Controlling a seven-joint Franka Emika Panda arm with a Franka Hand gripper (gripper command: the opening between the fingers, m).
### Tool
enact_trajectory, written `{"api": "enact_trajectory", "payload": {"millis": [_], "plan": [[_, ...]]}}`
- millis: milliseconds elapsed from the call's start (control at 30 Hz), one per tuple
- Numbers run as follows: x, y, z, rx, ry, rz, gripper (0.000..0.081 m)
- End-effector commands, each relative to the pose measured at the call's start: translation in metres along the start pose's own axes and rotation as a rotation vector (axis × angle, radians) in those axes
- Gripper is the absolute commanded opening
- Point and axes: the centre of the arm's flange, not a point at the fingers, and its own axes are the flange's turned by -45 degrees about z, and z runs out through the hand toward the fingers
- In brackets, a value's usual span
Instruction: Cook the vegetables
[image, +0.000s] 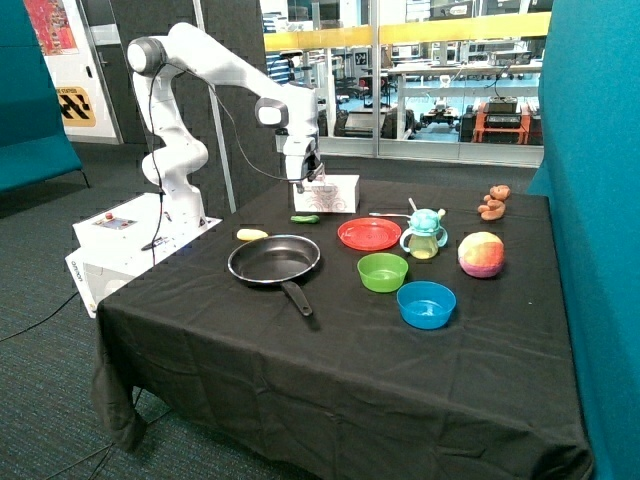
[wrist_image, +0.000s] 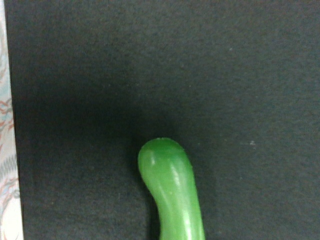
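Note:
The green cucumber-like piece (image: 305, 218) lies on the black cloth between the white box and the black frying pan (image: 274, 260). It fills the lower middle of the wrist view (wrist_image: 172, 192). The pale yellow oblong piece (image: 252, 234) lies on the cloth at the pan's far rim. The pan holds nothing. My gripper (image: 303, 186) hangs well above the green piece, in front of the white box. Its fingers do not show in the wrist view.
A white patterned box (image: 328, 192) stands behind the gripper; its edge shows in the wrist view (wrist_image: 7, 150). Beside the pan are a red plate (image: 369, 234), a green bowl (image: 382, 272), a blue bowl (image: 425, 304), a lidded cup (image: 425, 234), a pink-yellow ball (image: 481, 254) and a brown teddy bear.

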Motion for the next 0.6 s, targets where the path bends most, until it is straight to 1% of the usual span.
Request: {"api": "enact_trajectory", "payload": {"millis": [0,300,567], "plan": [[0.004,-0.008,0.027,0.0004,0.0002,-0.006,0.0429],[0.009,-0.015,0.047,0.0004,0.0002,-0.013,0.0428],[0.000,-0.022,0.063,0.0004,0.0002,-0.014,0.0423]]}}
